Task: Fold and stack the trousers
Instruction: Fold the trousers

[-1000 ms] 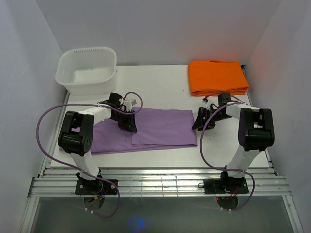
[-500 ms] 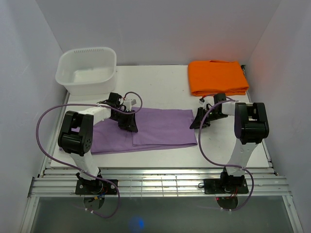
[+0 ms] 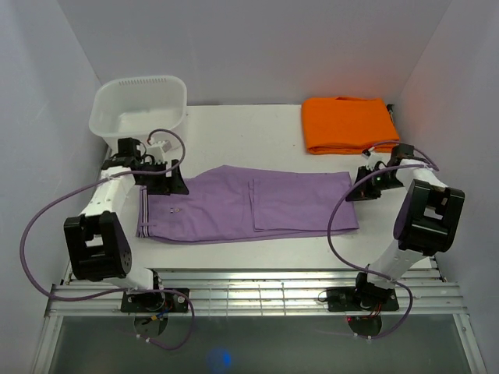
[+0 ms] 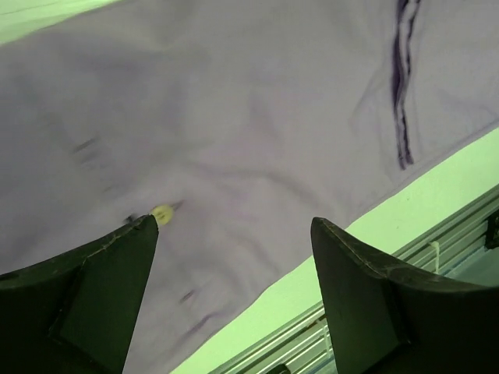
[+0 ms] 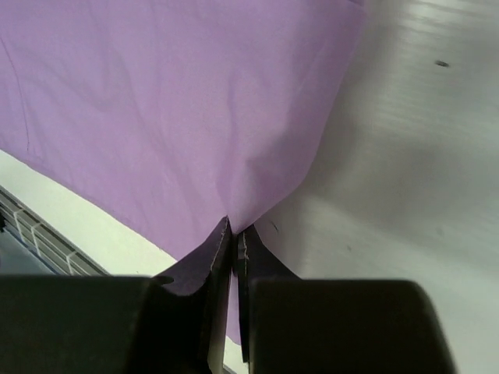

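The lilac trousers (image 3: 234, 206) lie flat and stretched across the table, waistband at the left and legs folded back at the right. My left gripper (image 3: 173, 187) hovers over the waist end, open, with nothing between its fingers. In the left wrist view the cloth (image 4: 234, 117) and a small button (image 4: 161, 214) show under the spread gripper (image 4: 234, 234). My right gripper (image 3: 352, 195) is at the folded right end, shut on a pinch of the trousers' edge; in the right wrist view the cloth (image 5: 156, 101) rises into the closed gripper (image 5: 235, 230).
A folded orange cloth (image 3: 348, 125) lies at the back right of the white table (image 3: 249, 140). A white tub (image 3: 117, 128) stands at the back left, just behind the left arm. The metal rails (image 3: 257, 296) run along the near edge.
The right gripper shut on the folded end and pulled it to the right, sliding the whole trousers along. The left gripper moved left to the waist end and opened.
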You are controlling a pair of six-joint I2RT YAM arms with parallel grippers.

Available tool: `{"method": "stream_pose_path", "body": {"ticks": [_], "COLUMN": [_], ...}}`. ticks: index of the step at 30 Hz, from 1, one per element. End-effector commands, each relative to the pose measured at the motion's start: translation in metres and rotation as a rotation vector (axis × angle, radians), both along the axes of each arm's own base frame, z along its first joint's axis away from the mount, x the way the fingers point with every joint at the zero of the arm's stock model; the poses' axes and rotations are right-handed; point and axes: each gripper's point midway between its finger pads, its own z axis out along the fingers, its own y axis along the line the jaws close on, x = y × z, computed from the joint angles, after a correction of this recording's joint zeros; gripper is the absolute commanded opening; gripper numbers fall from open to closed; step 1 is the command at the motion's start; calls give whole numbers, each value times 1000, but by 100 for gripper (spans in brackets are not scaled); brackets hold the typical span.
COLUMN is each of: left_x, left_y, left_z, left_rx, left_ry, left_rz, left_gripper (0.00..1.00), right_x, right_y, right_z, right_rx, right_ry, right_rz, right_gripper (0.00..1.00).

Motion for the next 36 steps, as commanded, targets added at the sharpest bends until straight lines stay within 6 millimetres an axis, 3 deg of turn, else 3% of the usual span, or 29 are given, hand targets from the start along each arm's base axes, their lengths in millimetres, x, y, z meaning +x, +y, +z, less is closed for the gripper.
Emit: {"method": "stream_pose_path", "body": {"ticks": [1,4,7,10,17,23,24,27,29,32,36], "left_x": [-20,-29,-35,-38,-45,-50,-51,-49,-48,-43,-37], "left_y": [34,69,96,103,84,78,77,72,68,59,46], "left_z": [21,16,7,-8,-40,-59,-61,-67,-70,-69,-68], "left_rx": [20,26,2,-56,-186,-225,-232,-248,-253,-264,-263], "left_ry": [-29,-12,16,69,149,190,198,208,217,221,218], "left_rz": [33,114,188,205,179,198,201,194,186,163,133], "left_gripper": [91,91,87,79,68,59,55,34,17,0,0], "right_x": [-8,-10,-15,-17,-15,-7,-13,-13,-12,-10,-16], "right_y": [-21,-17,4,24,77,138,159,194,210,236,274], "right_z": [38,76,111,135,165,190,192,200,197,194,190], "right_rx": [-54,-9,96,222,409,451,455,475,486,495,502], "right_ry": [-87,-163,-236,-273,-297,-356,-353,-368,-356,-344,-298], "right_rz": [77,126,159,156,182,247,295,346,368,400,452], "right_gripper": [8,8,8,8,8,8,8,8,8,8,8]}}
